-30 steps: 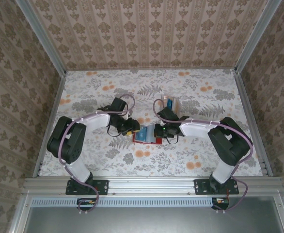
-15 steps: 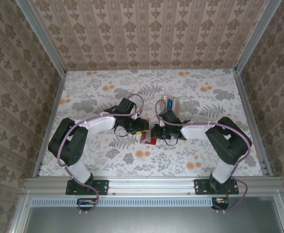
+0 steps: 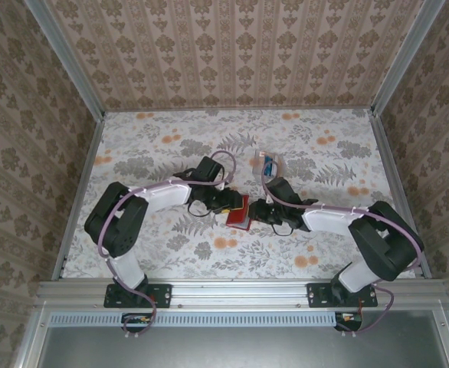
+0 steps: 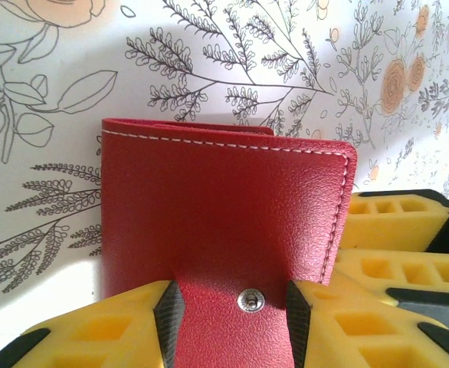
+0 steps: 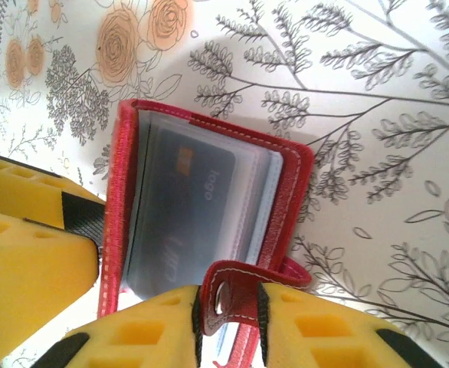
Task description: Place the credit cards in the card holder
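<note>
Our left gripper (image 4: 228, 305) is part open over the red card holder (image 4: 224, 199). Our right gripper (image 5: 229, 300) sits around its strap (image 5: 244, 274); we cannot tell if it squeezes.

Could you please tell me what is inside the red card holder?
A dark blue card sits in a greyish see-through pocket of the card holder. Pockets beneath it are covered, so further cards cannot be told.

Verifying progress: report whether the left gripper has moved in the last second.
Yes. The left gripper has moved rightward, nearer the clear box, part open over the red card holder.
</note>
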